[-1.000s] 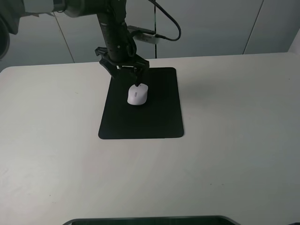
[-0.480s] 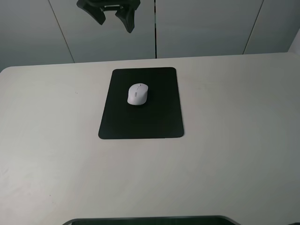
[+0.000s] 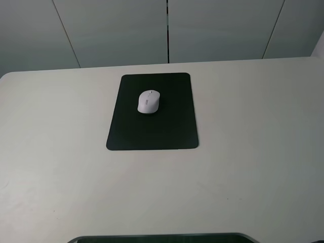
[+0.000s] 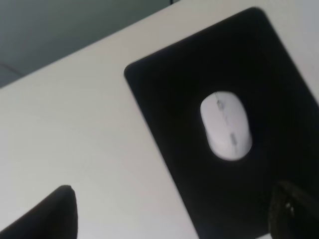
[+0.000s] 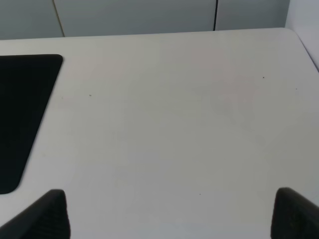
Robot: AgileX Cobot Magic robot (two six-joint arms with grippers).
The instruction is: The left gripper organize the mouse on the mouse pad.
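The white-grey mouse (image 3: 148, 102) lies on the far half of the black mouse pad (image 3: 152, 129), which rests flat on the white table. Neither arm shows in the exterior high view. The left wrist view looks down from well above on the mouse (image 4: 226, 125) and the mouse pad (image 4: 189, 74). My left gripper (image 4: 172, 219) is open, its two dark fingertips (image 4: 50, 214) spread wide at the picture's edge with nothing between them. My right gripper (image 5: 168, 219) is open too, above bare table, with a corner of the mouse pad (image 5: 20, 109) off to one side.
The white table (image 3: 253, 126) stretches wide on all sides of the pad but the far one. Grey wall panels (image 3: 167, 30) stand behind its far edge. A dark rounded edge (image 3: 162, 238) shows at the near side of the exterior high view.
The left arm, which hung open just over the mouse, rose and left the exterior high view. The mouse stayed where it was on the pad.
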